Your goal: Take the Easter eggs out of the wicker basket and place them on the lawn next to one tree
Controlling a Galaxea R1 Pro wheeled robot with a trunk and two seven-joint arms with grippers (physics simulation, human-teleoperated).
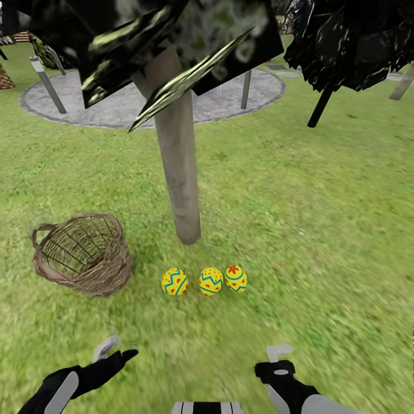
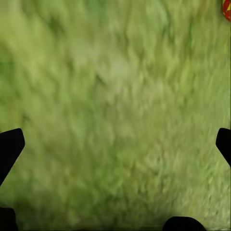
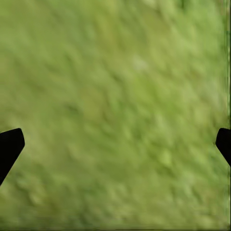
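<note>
Three Easter eggs lie in a row on the lawn [image 1: 322, 241]: left egg [image 1: 174, 282], middle egg [image 1: 210, 281], right egg [image 1: 236, 278]. They rest just in front of the foot of the tree [image 1: 180, 184] with the pale trunk. The wicker basket [image 1: 86, 253] sits to their left, tipped a little, with nothing visible inside. My left gripper [image 1: 115, 352] and right gripper [image 1: 279, 357] hover low over the grass nearer to me, both open and holding nothing. In the left wrist view the gripper [image 2: 115, 144] is spread wide and an egg's edge [image 2: 226, 8] peeks in at a corner. The right gripper [image 3: 115, 144] looks at bare grass.
A grey circular paved patch [image 1: 115, 106] with thin posts lies beyond the tree. A thin dark-trunked black tree [image 1: 322, 103] stands at the back right. Dark leaves [image 1: 172, 40] hang low overhead. Open grass stretches to the right.
</note>
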